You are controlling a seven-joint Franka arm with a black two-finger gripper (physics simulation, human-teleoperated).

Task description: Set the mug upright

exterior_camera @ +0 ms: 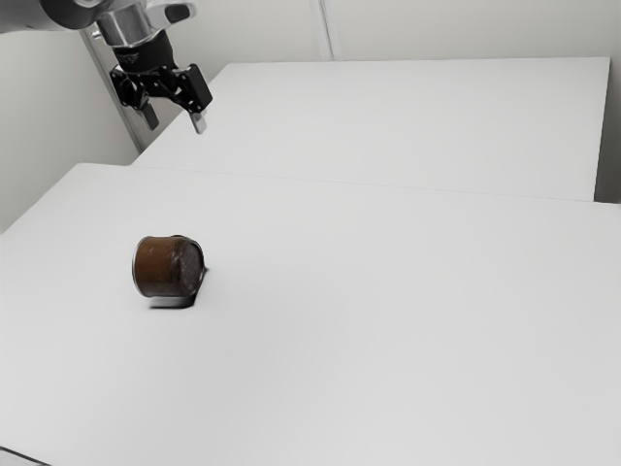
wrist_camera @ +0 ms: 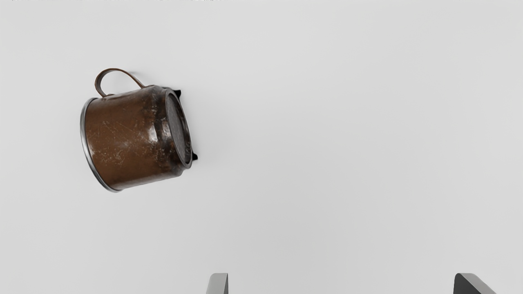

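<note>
the arm [exterior_camera: 73,12] is cut off at the exterior view's upper left. a dark line [exterior_camera: 24,455] at the lower left corner is cut short by the picture's edge; its nature cannot be told. the mug's mouth faces away from both cameras, so its inside is hidden. small black shapes [wrist_camera: 195,157] by its base are hard to identify. the mug [exterior_camera: 160,267] lies on its side on the counter [exterior_camera: 388,320], toward the exterior view's left. its metal rim [wrist_camera: 88,149] points to that left, its dark base [wrist_camera: 177,128] to the right. the body is brown and scratched; the looped handle [wrist_camera: 98,83] extends sideways. the fingers [exterior_camera: 199,123] are above the counter, well apart from the mug. they stand wide open, released, holding and touching nothing.
</note>
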